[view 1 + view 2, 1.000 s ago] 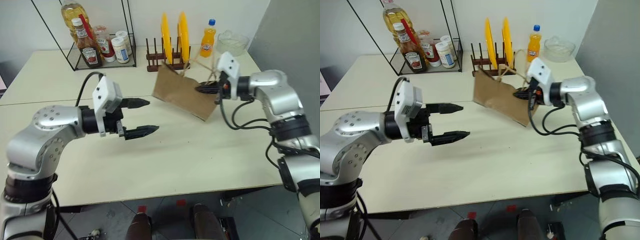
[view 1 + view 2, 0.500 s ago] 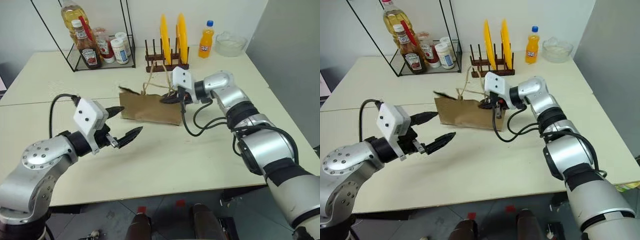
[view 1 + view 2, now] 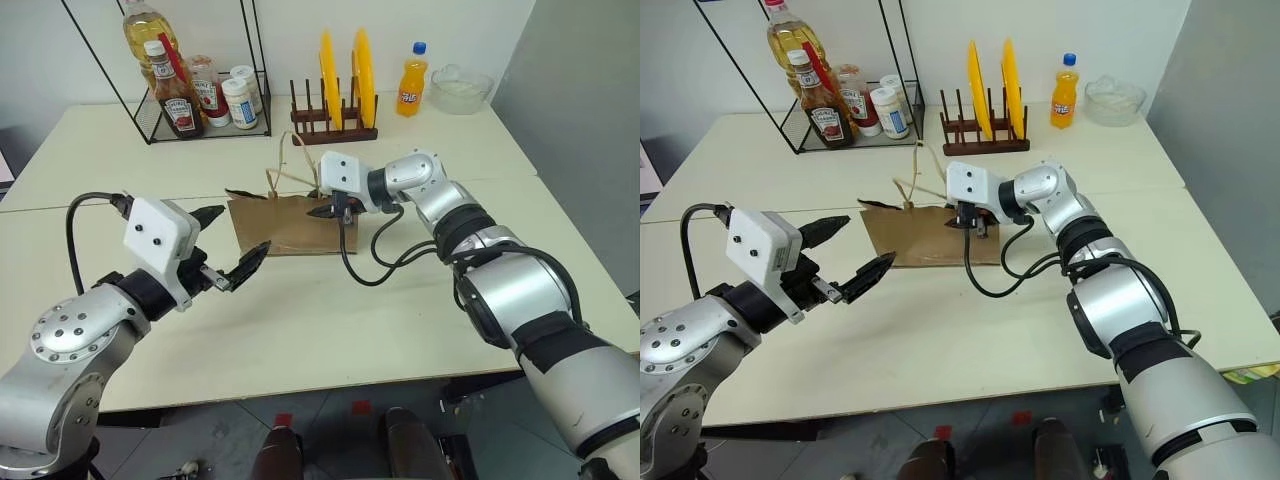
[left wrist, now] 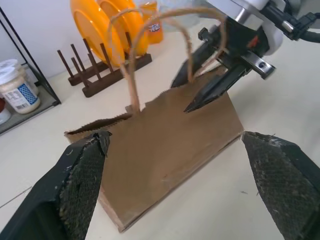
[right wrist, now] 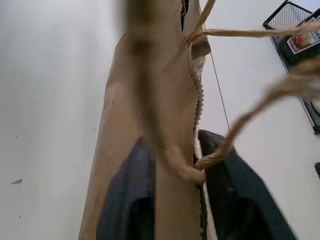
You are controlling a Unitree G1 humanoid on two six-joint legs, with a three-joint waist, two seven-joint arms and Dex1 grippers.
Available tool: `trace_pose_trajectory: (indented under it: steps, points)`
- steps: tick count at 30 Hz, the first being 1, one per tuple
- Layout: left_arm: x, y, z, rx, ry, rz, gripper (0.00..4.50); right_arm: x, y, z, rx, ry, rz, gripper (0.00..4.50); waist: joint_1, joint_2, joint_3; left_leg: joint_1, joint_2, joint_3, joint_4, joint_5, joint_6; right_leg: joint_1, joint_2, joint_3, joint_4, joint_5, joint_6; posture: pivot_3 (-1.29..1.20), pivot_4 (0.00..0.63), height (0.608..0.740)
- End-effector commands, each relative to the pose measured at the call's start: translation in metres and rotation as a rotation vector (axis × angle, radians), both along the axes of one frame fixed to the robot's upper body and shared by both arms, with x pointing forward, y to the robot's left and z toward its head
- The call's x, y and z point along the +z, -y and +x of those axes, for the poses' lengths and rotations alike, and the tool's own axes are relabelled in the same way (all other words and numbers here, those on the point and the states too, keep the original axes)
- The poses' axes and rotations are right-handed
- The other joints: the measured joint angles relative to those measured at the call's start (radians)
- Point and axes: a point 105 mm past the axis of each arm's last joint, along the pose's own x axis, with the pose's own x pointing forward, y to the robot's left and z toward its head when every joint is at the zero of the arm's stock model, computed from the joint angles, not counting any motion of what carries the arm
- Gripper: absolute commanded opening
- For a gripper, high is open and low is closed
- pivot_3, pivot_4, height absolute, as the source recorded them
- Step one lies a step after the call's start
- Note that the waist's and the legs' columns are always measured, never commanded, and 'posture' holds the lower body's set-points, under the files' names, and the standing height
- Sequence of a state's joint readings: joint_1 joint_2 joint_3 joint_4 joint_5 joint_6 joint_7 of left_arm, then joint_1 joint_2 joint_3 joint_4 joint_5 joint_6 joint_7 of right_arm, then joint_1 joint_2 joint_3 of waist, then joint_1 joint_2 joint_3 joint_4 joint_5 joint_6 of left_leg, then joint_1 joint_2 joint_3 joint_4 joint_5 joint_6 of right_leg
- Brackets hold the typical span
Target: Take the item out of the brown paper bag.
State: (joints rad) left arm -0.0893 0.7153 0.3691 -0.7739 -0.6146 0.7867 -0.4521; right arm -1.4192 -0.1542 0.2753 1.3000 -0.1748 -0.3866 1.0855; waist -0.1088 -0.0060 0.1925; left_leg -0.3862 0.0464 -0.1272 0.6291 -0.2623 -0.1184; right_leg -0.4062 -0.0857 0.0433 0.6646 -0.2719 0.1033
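Centre of the head view: brown paper bag (image 3: 290, 222) is now down on the table (image 3: 420, 300), resting on a long edge, mouth and cord handles (image 4: 131, 60) toward the upper left. A second ago it hung tilted in the air off the right gripper (image 3: 326, 210), over at the right of the frame; it has been swung across and set down.

Right gripper's jaws are parting; its fingers (image 5: 227, 200) straddle the top edge of the bag wall in the right wrist view, more loosened than clamped. Can't tell if it still bears any load.

Left gripper (image 3: 232, 245) spread wide, empty, just left of the bag, aimed at it; it has pulled back and turned toward it.

Cola bottle not visible, presumably inside the bag.

Read: bag parked, extraction not started; left looks lined up to brace the bag or reach in.
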Motion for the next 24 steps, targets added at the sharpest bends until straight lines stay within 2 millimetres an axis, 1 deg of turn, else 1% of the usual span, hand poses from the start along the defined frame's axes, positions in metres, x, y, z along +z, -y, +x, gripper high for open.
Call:
trace_pose_trajectory:
  steps: [1,5,6,9,10,13,15,17,20,23,24]
  points:
    - [0.008,-0.002,-0.001,-0.010,0.022,0.025,4.50,0.021,0.009,0.002,-0.001,0.028,0.032,2.72,0.000,0.000,0.000,0.000,0.000,0.000,0.000,0.000,0.000,0.000,0.000,0.000,0.000,0.000,0.000,0.00,0.150,0.740]
    - [0.011,-0.007,0.003,-0.035,0.003,0.042,4.50,0.028,0.029,0.003,-0.008,-0.019,0.053,4.19,0.002,0.000,0.000,0.000,0.000,0.000,0.000,0.000,0.000,0.000,0.000,0.000,0.000,0.000,0.000,0.00,0.150,0.740]
    - [0.013,-0.010,0.005,-0.038,0.000,0.044,4.50,0.031,0.036,0.003,-0.007,-0.027,0.060,4.47,0.001,0.000,0.000,0.000,0.000,0.000,0.000,0.000,0.000,0.001,0.000,0.000,0.000,0.000,0.000,0.00,0.150,0.740]
    - [0.019,-0.020,0.010,-0.047,-0.009,0.039,4.50,0.037,0.056,0.003,-0.025,-0.060,0.103,4.47,-0.001,0.000,0.000,0.001,0.000,0.000,0.000,0.000,0.000,0.001,0.000,0.000,0.000,0.000,0.000,0.00,0.150,0.740]
    - [0.020,-0.022,0.011,-0.050,-0.011,0.036,4.50,0.039,0.059,0.003,-0.029,-0.067,0.113,4.47,-0.001,0.000,0.000,0.001,0.000,0.000,-0.001,0.000,0.000,0.001,0.000,0.000,0.000,0.000,0.000,0.00,0.150,0.740]
    - [0.025,-0.042,0.025,-0.027,-0.022,0.025,4.50,0.047,0.081,0.000,-0.088,-0.066,0.218,4.47,-0.001,0.000,0.000,0.001,0.000,0.000,-0.001,0.000,0.000,0.001,0.000,0.000,0.000,0.000,0.000,0.00,0.150,0.740]
    - [0.028,-0.055,0.035,-0.015,-0.029,0.035,4.50,0.049,0.091,-0.010,-0.139,-0.048,0.292,4.47,0.004,0.000,0.000,0.001,0.000,0.000,-0.001,0.000,0.000,0.001,0.000,0.000,0.000,0.000,0.000,0.00,0.150,0.740]
    - [0.030,-0.066,0.052,0.003,-0.020,0.079,4.50,0.040,0.096,-0.029,-0.199,-0.035,0.358,4.47,0.012,0.000,0.000,0.001,0.000,0.000,0.000,0.000,0.000,0.001,0.000,0.000,0.000,0.000,0.000,0.00,0.150,0.740]
    - [0.038,-0.076,0.085,0.022,0.024,0.142,4.50,0.019,0.092,-0.064,-0.304,-0.042,0.448,4.47,0.028,0.000,0.000,0.001,0.000,-0.001,-0.001,0.000,0.000,0.001,0.000,-0.001,0.001,0.000,0.000,0.00,0.150,0.740]
    - [0.047,-0.078,0.115,0.024,0.070,0.177,4.50,0.003,0.086,-0.084,-0.406,-0.031,0.486,4.47,0.029,0.000,0.000,0.001,0.000,-0.001,0.001,0.001,-0.001,0.001,0.001,-0.001,0.002,0.000,0.000,0.00,0.150,0.740]
    - [0.050,-0.079,0.129,0.051,0.093,0.194,4.50,-0.003,0.084,-0.090,-0.449,-0.034,0.506,4.47,0.028,-0.001,-0.001,0.001,-0.001,0.000,0.001,0.001,-0.001,0.001,0.001,0.000,0.001,0.000,0.000,0.00,0.150,0.740]
